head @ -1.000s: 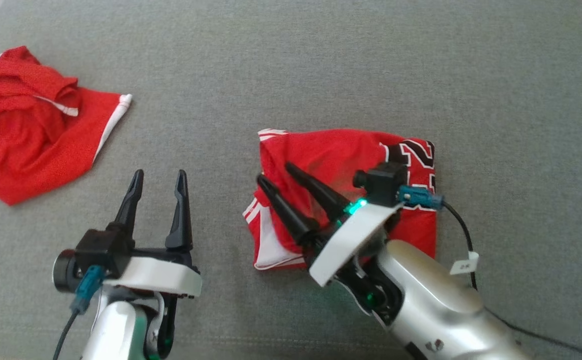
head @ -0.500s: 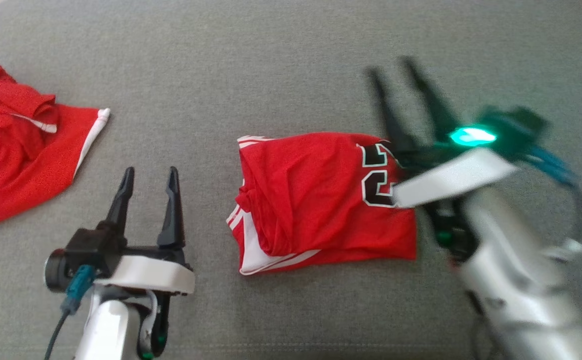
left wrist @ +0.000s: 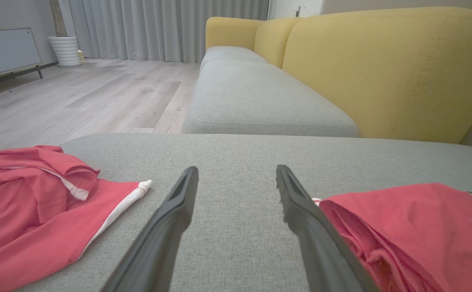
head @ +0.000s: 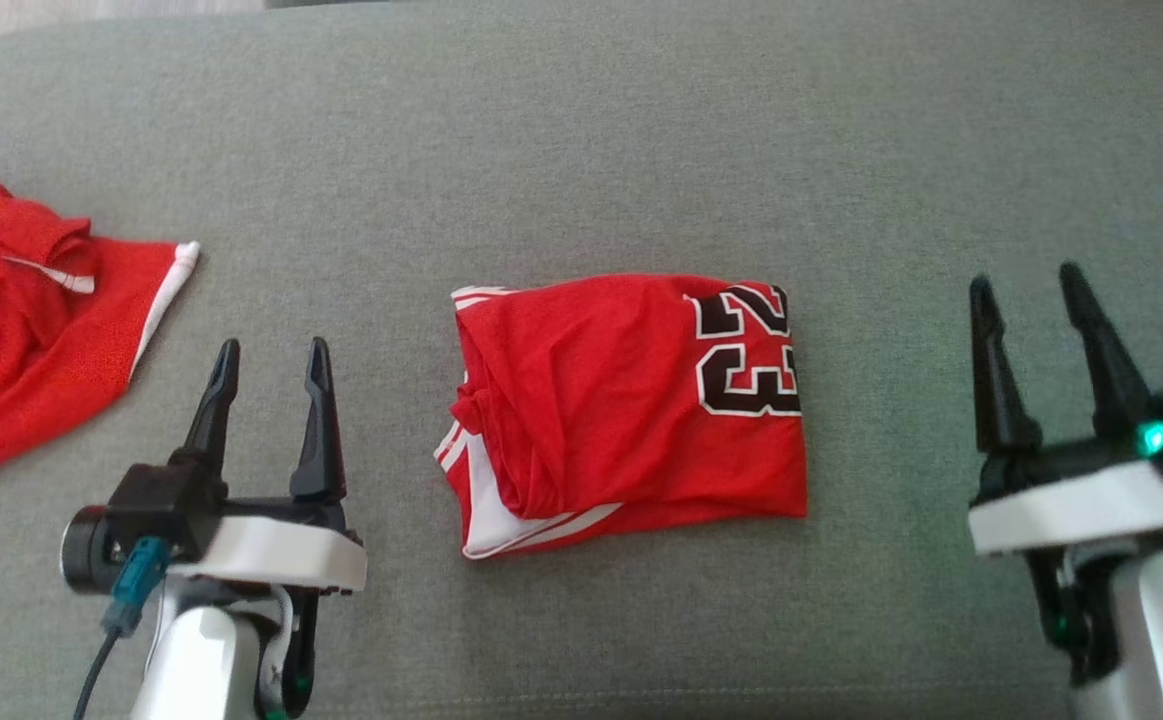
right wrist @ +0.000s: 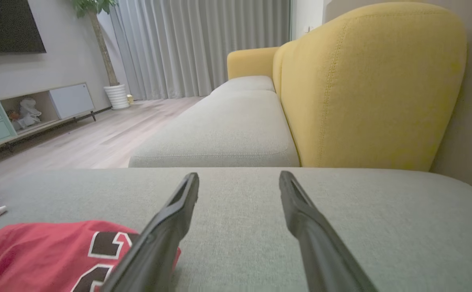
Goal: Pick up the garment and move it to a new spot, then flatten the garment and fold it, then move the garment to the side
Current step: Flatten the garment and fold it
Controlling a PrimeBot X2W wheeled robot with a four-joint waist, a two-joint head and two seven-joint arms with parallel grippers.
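Black fingers of the left gripper (head: 273,345) stood spread and empty at the near left, just as they had a second earlier. At the near right, the right gripper (head: 1026,280), which a second before had lain across the red jersey (head: 631,400), had swung off it and drawn back. Its jaws were wide apart, holding nothing, well clear of the cloth's right edge. Between the two arms and a little farther out, the red jersey lay folded into a compact rectangle on the grey cushion (head: 581,150), number uppermost, touched by neither arm. At the far left a second red garment (head: 21,330) lay crumpled. The fold looked finished and let go; shifting the jersey aside seemed to be what remained.
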